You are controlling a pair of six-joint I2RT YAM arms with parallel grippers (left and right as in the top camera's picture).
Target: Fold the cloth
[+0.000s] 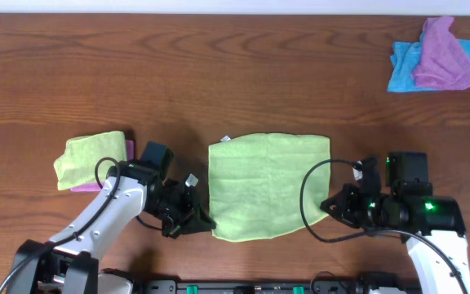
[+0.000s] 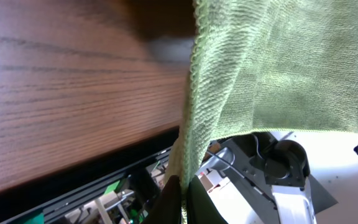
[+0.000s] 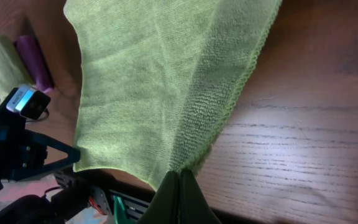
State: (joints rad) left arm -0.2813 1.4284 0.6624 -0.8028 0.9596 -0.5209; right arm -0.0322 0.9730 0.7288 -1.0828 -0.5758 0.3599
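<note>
The cloth [image 1: 268, 184] is lime green with a small white tag at its far left corner. It lies spread in the middle of the table, with its near edge lifted. My left gripper [image 1: 206, 220] is shut on the cloth's near left corner; in the left wrist view the cloth [image 2: 272, 68] hangs from the shut fingers [image 2: 182, 193]. My right gripper [image 1: 326, 204] is shut on the near right corner; in the right wrist view the cloth [image 3: 160, 81] fans out from the shut fingers [image 3: 180, 180].
A second lime-green cloth [image 1: 88, 159] lies folded on a purple one [image 1: 129, 149] at the left. A purple cloth [image 1: 443, 53] lies on a blue cloth [image 1: 402, 69] at the far right corner. The table's front edge is just below both grippers.
</note>
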